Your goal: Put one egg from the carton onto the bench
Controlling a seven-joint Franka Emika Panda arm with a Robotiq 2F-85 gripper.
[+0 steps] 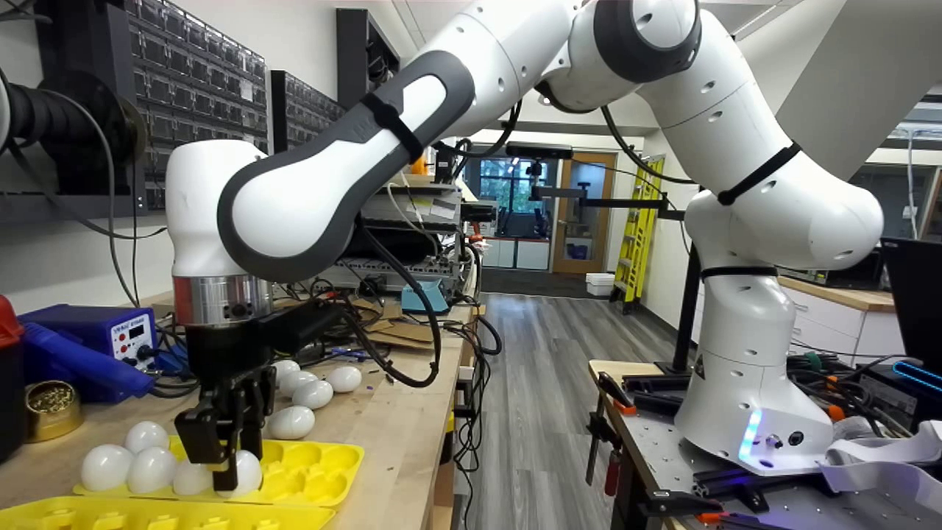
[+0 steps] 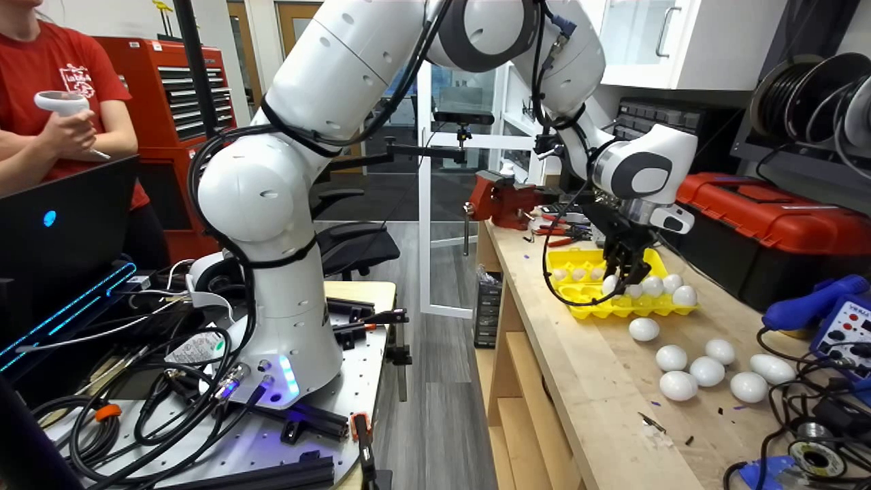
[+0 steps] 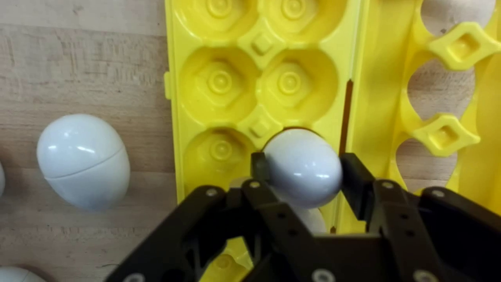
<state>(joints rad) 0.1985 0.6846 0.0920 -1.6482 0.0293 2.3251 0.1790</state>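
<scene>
Where the wrist view looks down on it, one white egg [image 3: 302,168] is grasped by the Robotiq gripper [image 3: 303,170], a fingertip [image 3: 259,166] against either side; in an exterior view a finger [image 1: 225,480] hides part of it. It is at a cup of the yellow egg carton [image 3: 258,127]; whether it touches that cup I cannot tell. In both exterior views, other eggs [image 2: 652,286] occupy one end, which the gripper largely covers in the wrist view. An exterior view also shows a person [image 2: 47,75] in a red T-shirt and seven loose eggs [image 2: 707,371] on the wooden workbench [image 2: 599,381].
</scene>
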